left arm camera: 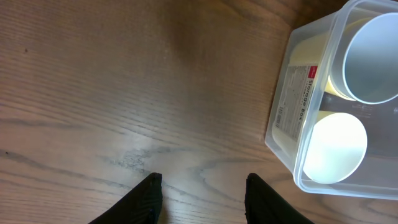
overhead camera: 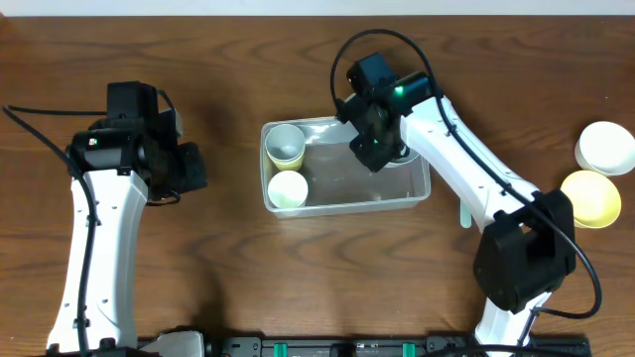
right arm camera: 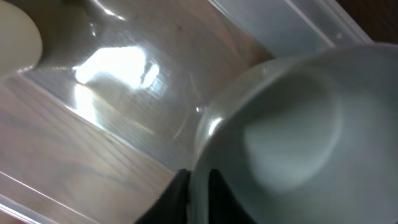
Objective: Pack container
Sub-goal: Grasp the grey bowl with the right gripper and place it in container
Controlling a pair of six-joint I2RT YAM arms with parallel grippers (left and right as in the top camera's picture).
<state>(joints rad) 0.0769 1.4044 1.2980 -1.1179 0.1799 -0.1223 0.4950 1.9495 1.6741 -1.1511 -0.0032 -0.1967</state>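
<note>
The clear plastic container sits mid-table. A white cup and a pale yellow cup stand in its left end. My right gripper is inside the container's right part, shut on the rim of a pale grey-white bowl. In the right wrist view the fingers pinch the bowl's rim above the container's floor. My left gripper is open and empty, left of the container. In the left wrist view its fingers hover over bare wood, with the container and cups at the right.
A white bowl and a yellow bowl sit at the table's right edge. A small pale green object lies just right of the container. The right arm reaches over the container's right end.
</note>
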